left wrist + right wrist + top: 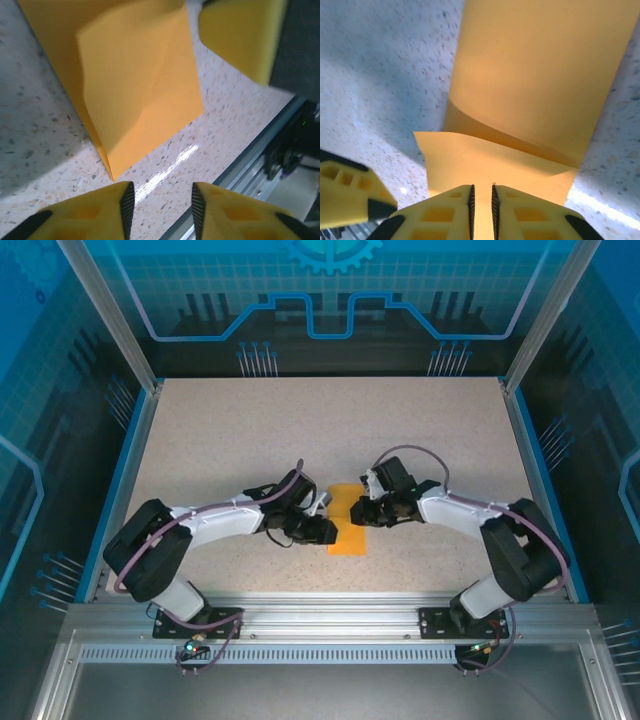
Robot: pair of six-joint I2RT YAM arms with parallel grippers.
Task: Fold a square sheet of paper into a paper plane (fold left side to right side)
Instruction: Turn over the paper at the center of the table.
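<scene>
Near the middle of the table [250, 440], toward its near edge, the square sheet of paper [347, 522] lies doubled over on itself. Its upper layer bows up off the lower one, so the fold looks laid over but not yet creased. The left gripper [161, 200] sits just beside the sheet, jaws released with nothing between them. The right gripper [482, 200] is at the opposite side, jaws barely parted with the paper's edge running up to their tips; I cannot tell whether they pinch it. To do this step well, the free edges should probably be matched first. One gripper could then pin them while the other presses low along the folded edge, end to end, flattening the bulge without sliding the thin sheet across the smooth table.
</scene>
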